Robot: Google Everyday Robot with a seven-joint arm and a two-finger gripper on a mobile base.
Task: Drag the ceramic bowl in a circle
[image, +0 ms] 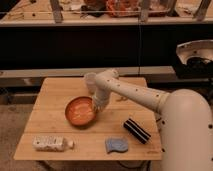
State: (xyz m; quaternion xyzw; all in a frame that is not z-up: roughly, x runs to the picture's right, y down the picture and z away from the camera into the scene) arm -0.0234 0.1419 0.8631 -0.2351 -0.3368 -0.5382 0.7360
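Now hand [98, 105] @ rim, glossy bowl [79, 112]

The arm [135, 95] is smooth cream-white rounded tubes with a bulky shoulder [186, 127], its tool [97, 106] at the ceramic bowl [78, 112].

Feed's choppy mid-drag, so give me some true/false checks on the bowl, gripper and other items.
The gripper is down at the ceramic bowl's rim. True.
The ceramic bowl is upside down. False: it sits upright, inside showing.
The whitish cup stands inside the bowl. False: the whitish cup stands on the table beyond it.
A blue sponge lies near the table's front edge. True.
The black striped object rests on the sponge. False: the black striped object lies beside it, apart.
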